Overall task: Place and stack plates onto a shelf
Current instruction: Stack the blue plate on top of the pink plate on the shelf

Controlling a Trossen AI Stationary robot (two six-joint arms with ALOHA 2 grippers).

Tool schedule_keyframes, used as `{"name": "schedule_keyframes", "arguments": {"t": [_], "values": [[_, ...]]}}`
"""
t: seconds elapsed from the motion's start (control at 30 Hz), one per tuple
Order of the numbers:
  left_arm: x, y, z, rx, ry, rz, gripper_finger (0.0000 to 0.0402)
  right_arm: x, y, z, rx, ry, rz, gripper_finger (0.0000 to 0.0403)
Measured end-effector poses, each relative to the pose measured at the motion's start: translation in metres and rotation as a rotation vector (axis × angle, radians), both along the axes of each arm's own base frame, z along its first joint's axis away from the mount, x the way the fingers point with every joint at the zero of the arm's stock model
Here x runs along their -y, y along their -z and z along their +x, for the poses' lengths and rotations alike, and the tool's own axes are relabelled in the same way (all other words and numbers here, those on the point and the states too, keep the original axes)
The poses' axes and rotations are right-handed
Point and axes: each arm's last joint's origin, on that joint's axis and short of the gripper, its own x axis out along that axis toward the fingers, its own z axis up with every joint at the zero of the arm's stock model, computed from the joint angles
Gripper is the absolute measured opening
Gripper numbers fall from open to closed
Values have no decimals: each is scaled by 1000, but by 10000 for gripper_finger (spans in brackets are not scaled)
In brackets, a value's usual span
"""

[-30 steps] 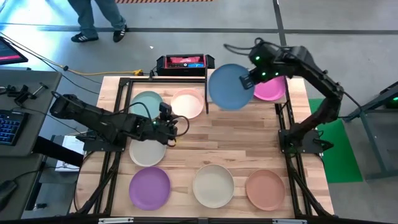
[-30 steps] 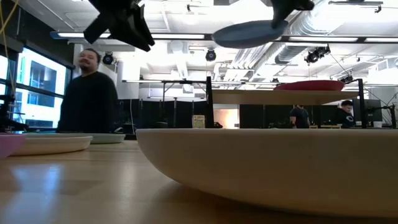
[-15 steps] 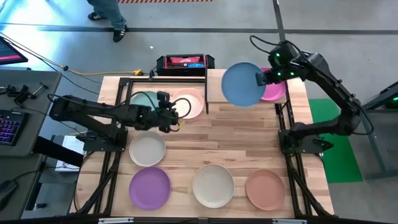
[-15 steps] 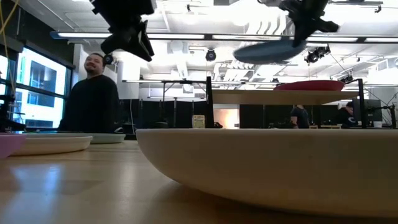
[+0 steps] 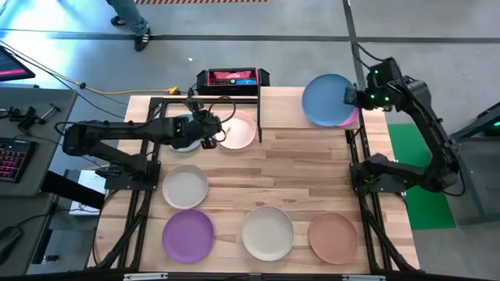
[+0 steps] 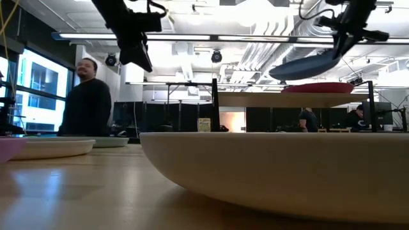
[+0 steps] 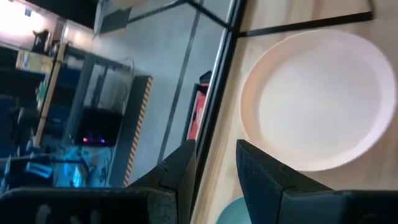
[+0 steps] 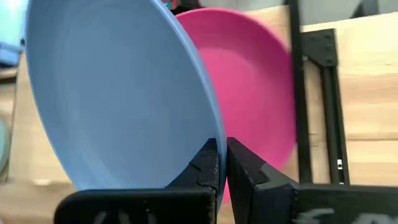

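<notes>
Plates: eight in all, and by my count only one is home. I see the magenta plate [image 5: 349,117] flat on the shelf [image 5: 281,105] at its right end. The blue plate [image 5: 326,100] is in the air just over it, tilted, overlapping the magenta one from above; not yet set down. In the right wrist view the blue rim runs into the right tool [image 8: 222,163], whose fingers are clamped shut on that rim. So the first stack is, I judge, a moment from being made but not made.

Six plates remain on the tabletop [image 5: 305,179]. Teal plate [image 5: 183,125] and pink plate [image 5: 238,131] sit at the far left, just beside the shelf's left post. Grey plate [image 5: 185,187] is mid-left. Purple plate [image 5: 188,235], cream plate [image 5: 268,232] and salmon plate [image 5: 333,237] line the near edge, well apart from the shelf.

Left tool [image 5: 207,129] hovers between teal and pink, over their far rims. Its fingers [image 7: 264,177] stand slightly apart with nothing between them; the wrist view shows the pink plate ahead and a sliver of teal below. I read this as lining up for the next pick, target unclear.

Shelf's left half is bare.
</notes>
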Motion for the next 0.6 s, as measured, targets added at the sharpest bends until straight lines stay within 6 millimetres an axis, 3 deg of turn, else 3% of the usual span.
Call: {"name": "schedule_keyframes", "arguments": {"t": [0.27, 0.6], "values": [[-13, 0, -4, 2, -51, -6, 106, 7, 24, -17, 56, 98, 81, 0], [-28, 1, -8, -7, -58, -46, 106, 12, 26, -17, 130, 204, 90, 0]]}}
